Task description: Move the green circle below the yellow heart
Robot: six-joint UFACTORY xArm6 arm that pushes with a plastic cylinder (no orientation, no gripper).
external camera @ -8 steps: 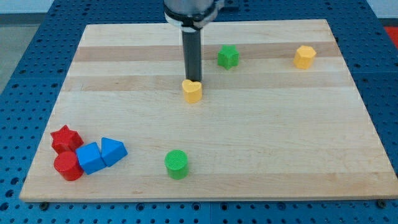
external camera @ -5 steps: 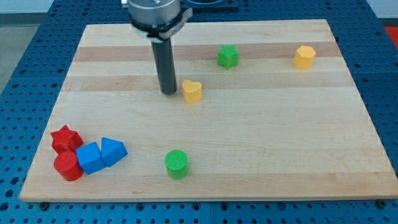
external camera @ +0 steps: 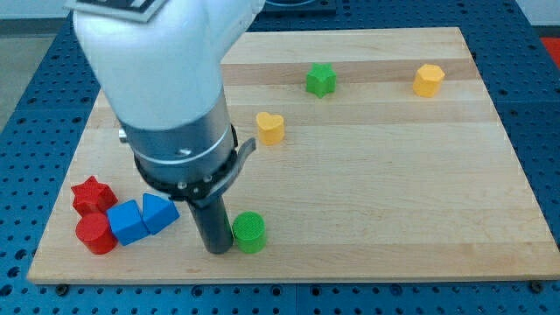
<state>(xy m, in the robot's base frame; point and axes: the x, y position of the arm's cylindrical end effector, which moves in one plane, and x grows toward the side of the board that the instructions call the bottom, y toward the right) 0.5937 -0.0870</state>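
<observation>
Eight blocks are spread over the wooden board [external camera: 367,219], and the green circle [external camera: 249,232] is taken as the landmark for all of them. My tip [external camera: 216,250] is set down just to the view's left of the green circle, touching it or very nearly so (contact cannot be settled from this angle). No claw is fitted to the rod, so nothing can be said to be apart, together or clamped.

The yellow heart [external camera: 270,127] is found well above the green circle and slightly toward the view's right. The circle is therefore judged to lie already below the heart, offset a little leftward; the tip's placement on the left side suits a short push rightward to line it up.

Left of the green circle, a blue cube [external camera: 127,222], a blue triangular block [external camera: 159,213], a red star [external camera: 91,194] and a red cylinder [external camera: 94,234] are huddled together. Far above it are seen a green star [external camera: 321,80] and, further right, a yellow hexagon [external camera: 429,80].
</observation>
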